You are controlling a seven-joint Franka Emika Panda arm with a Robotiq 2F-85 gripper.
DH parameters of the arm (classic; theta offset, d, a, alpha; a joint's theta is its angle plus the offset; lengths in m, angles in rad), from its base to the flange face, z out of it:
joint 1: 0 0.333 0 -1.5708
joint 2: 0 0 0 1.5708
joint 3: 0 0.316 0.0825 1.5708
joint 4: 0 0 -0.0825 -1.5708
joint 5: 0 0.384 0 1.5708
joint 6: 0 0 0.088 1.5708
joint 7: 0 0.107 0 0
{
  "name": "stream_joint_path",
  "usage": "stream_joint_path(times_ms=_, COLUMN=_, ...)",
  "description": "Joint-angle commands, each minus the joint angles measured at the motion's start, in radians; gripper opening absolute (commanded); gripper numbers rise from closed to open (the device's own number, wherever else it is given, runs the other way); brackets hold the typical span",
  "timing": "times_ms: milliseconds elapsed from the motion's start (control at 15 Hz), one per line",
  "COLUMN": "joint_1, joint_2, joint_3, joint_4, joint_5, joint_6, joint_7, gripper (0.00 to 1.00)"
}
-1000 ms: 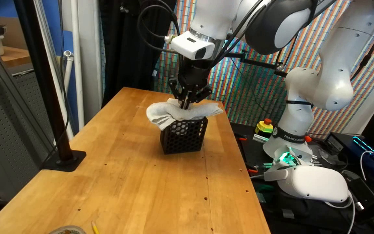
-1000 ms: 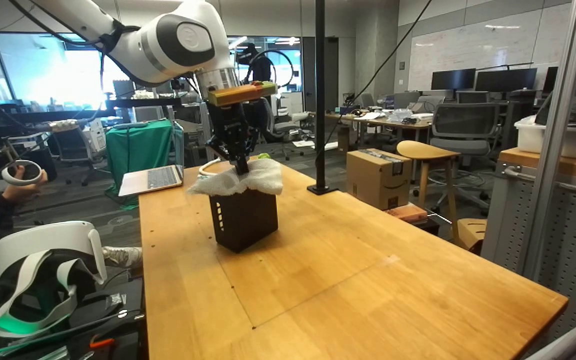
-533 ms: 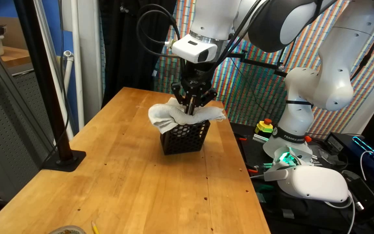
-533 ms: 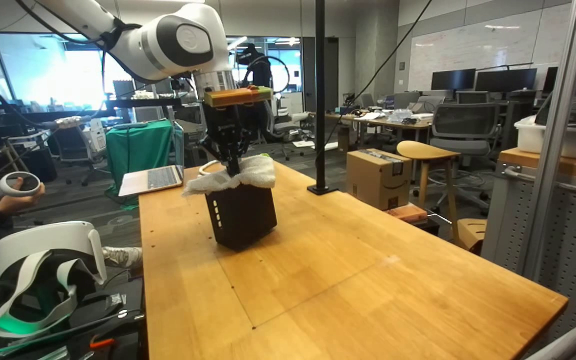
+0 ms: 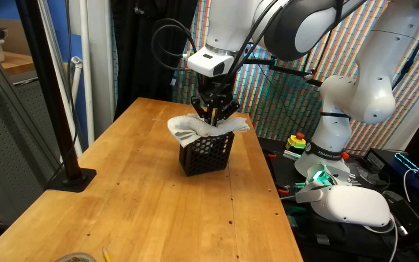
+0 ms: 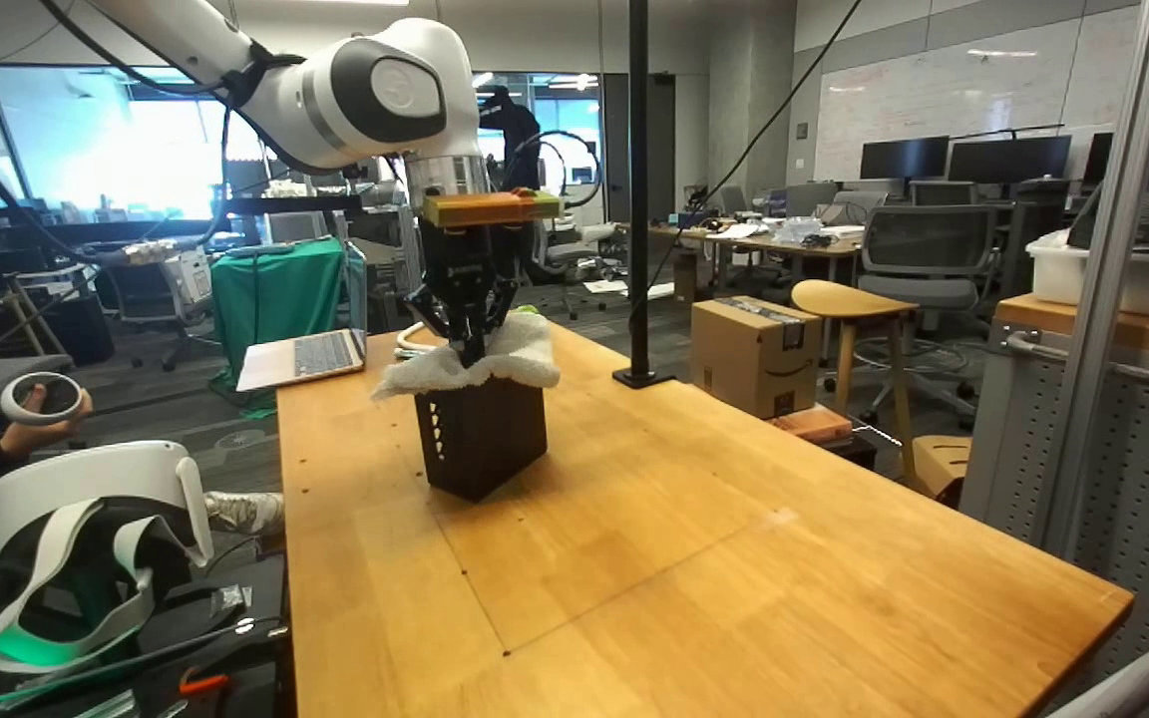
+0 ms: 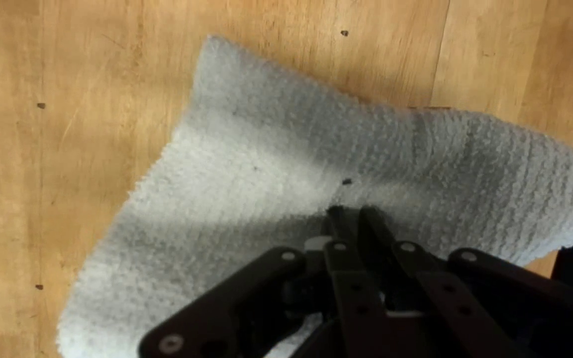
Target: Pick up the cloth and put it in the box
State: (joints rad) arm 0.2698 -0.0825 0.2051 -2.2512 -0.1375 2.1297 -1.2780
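Observation:
The cloth (image 5: 191, 129) is light grey towelling draped over the mouth of a black mesh box (image 5: 207, 156), its edges hanging past the rim. Both also show in an exterior view, the cloth (image 6: 525, 354) above the box (image 6: 485, 439). My gripper (image 5: 212, 123) points down at the middle of the cloth, its tips pressed into a fold there. In the wrist view the gripper's (image 7: 352, 211) fingers lie close together against the cloth (image 7: 246, 174). No cloth shows between them; whether any is pinched at the tips is hidden. The box's inside is covered.
The box stands on a wooden table (image 5: 151, 203). A black post (image 5: 73, 171) rises from the table's edge. A laptop (image 6: 305, 357) and a white ring-shaped object (image 6: 413, 344) lie beyond the box. A pencil (image 5: 106, 254) lies at the near edge.
The gripper shifted sideways with the cloth and partly back, ending slightly lower. The cloth sits lower at its middle. The box tilted slightly half a second ago and has shifted a little.

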Motion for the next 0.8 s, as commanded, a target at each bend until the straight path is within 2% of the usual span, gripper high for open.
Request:
stream_joint_path(times_ms=0, joint_1=-0.019, joint_2=0.027, joint_3=-0.011, joint_4=0.012, joint_5=0.016, joint_6=0.022, joint_7=-0.086, gripper=0.15)
stream_joint_path(times_ms=400, joint_1=-0.037, joint_2=0.079, joint_3=-0.013, joint_4=0.000, joint_5=0.058, joint_6=0.087, joint_7=-0.213, gripper=0.15)
stream_joint_path(times_ms=733, joint_1=-0.047, joint_2=0.143, joint_3=-0.007, joint_4=-0.004, joint_5=0.019, joint_6=0.153, joint_7=-0.262, gripper=0.15)
